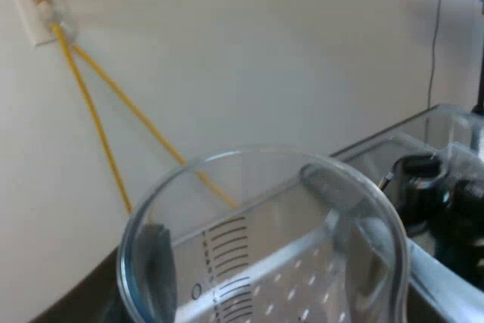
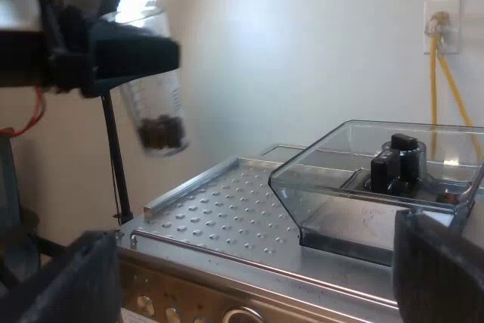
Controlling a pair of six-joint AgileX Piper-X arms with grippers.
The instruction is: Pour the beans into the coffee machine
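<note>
Clear glass, printed scale on its wall: the measuring glass (image 2: 155,104) hangs in the air off the outer edge of the espresso machine (image 2: 227,217), above the perforated top plate's rim

Left gripper (image 1: 249,240): jaws pinch the measuring glass across its upper wall, just under the rim, one finger (image 1: 159,266) dark through the glass on each side. Long axis of the glass near upright with a slight lean, mouth up

Beans (image 2: 160,132): a small dark heap at the base, far below the rim. None at the lip, so no pouring at this moment, as I judge it

Key relation: the bean hopper (image 2: 378,179) sits on the machine's top, well apart from the glass, with the whole perforated plate between them. From the left jaws the hopper lies sideways across that plate and lower than the base of the glass. The left arm carries the load, so the move is its own. Judgement: carry across until the lip stands over the hopper's mouth, then tip the long axis toward it

Hopper: clear plastic walls, black knob at its centre, mouth looks uncovered

Right gripper (image 2: 253,285): jaws spread wide, nothing between them, low at the machine's front, nearer the hopper than the left one is

Risk, as I judge it: tipping early drops beans on the plate
</note>
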